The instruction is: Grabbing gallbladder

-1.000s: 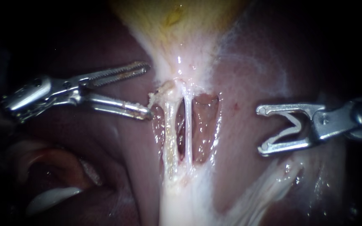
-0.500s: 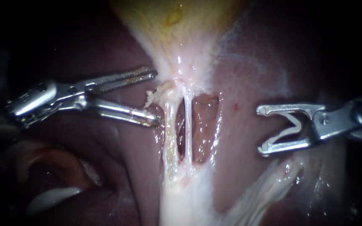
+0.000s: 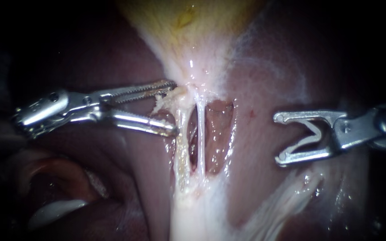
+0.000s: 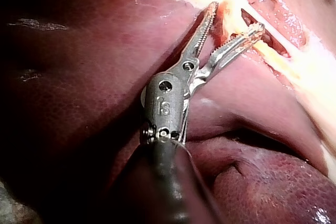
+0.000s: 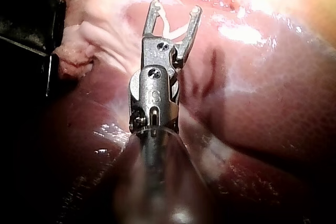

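Left instrument [image 3: 175,107] beside frayed left tube [image 3: 182,149]

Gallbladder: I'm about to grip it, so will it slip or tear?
Probably slippery: the gallbladder glistens wet. Likely soft, stretching rather than lifting whole, since it tapers thin. The frayed edge between the left instrument's open jaws may tear.

The gallbladder [image 3: 188,27] is cut off by the endoscope view's upper edge, and the shafts of the left instrument [image 3: 173,107] and the right instrument [image 3: 278,139] vanish into dark margins.
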### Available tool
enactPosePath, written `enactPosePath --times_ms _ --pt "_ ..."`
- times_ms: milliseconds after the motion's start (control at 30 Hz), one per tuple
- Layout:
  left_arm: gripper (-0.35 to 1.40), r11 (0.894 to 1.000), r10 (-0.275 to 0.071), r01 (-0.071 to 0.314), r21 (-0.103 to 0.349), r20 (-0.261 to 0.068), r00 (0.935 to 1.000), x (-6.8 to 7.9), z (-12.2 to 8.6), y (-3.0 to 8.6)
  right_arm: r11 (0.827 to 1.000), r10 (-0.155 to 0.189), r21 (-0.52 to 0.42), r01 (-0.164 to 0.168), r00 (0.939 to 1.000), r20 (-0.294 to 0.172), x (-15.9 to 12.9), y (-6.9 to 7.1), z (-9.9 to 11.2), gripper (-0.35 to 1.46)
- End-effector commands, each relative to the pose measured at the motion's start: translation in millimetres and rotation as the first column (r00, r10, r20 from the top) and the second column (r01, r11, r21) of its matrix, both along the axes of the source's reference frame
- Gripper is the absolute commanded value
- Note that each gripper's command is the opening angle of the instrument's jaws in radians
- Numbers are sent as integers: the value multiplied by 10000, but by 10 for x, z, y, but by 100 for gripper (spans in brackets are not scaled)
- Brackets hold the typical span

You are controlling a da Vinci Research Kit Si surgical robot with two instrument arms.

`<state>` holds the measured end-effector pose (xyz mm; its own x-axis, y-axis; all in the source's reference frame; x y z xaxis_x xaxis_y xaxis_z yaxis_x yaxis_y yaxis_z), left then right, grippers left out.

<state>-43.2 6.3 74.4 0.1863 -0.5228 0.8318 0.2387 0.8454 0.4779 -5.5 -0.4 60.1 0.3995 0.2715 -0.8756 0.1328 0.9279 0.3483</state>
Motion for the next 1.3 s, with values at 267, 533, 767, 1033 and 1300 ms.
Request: enactPosePath --times_ms 267,533,767,1033,1300 --pt "32 10000 -8 8 -4 -205 9998 8 7 2 10000 -1 -1 1 10000 -1 0 0 -1 42" --pt "-3 10000 8 -8 5 -310 9995 16 6 1 10000 0 0 0 10000 -1 0 0 -1 42" --pt "-35 10000 84 -83 30 -364 9993 20 5 0 10000 -1 1 1 10000 -2 0 0 -1 42" --pt "-35 9976 102 -66 692 -529 9985 29 -3 0 10000 -5 1 5 10000 -4 0 0 -1 42" --pt "-35 9959 205 -165 885 -438 9988 43 -33 10 10000 -9 1 9 10000 -6 -1 0 -1 42"
